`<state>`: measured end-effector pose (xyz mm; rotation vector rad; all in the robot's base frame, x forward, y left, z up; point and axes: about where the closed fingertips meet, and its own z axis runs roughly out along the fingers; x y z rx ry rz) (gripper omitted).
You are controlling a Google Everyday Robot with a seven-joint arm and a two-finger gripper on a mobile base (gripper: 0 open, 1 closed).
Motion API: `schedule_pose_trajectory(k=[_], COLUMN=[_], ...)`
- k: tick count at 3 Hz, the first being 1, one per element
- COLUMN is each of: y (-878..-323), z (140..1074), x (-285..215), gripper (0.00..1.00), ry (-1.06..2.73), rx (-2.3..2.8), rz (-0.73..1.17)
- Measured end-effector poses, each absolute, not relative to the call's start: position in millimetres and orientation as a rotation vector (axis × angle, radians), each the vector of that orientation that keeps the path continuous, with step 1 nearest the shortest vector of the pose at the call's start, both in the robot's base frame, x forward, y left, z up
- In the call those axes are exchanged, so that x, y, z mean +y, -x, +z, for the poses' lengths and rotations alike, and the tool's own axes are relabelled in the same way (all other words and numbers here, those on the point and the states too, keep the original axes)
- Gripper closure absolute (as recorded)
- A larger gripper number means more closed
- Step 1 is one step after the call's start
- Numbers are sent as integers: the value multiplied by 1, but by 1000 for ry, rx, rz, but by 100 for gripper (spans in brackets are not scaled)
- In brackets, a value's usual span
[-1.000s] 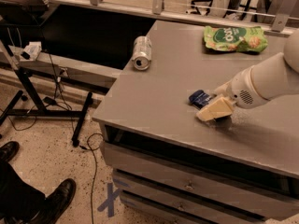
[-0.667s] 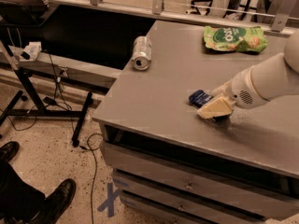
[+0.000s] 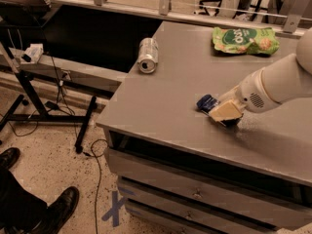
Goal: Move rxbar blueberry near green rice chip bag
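One arm (image 3: 278, 84) slants down, gripper (image 3: 225, 113) at the rxbar blueberry (image 3: 205, 102) (clamped or not, cannot tell).

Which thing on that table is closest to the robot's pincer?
The small dark-blue rxbar blueberry, lying right at the pincer near the front edge; the silver can and the green rice chip bag sit farther back.

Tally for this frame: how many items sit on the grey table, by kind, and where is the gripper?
rxbar blueberry: 1
green rice chip bag: 1
silver soda can: 1
Total: 3
The gripper sits low over the rxbar blueberry, near the front edge of the table.
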<state>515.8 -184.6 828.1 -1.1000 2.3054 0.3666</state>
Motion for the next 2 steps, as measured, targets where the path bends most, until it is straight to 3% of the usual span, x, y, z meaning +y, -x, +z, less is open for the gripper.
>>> schedule_pose_trajectory(k=[2], y=[-594], z=[885], x=[-176], gripper=[100], ry=[1118], rx=[2145], rz=[219])
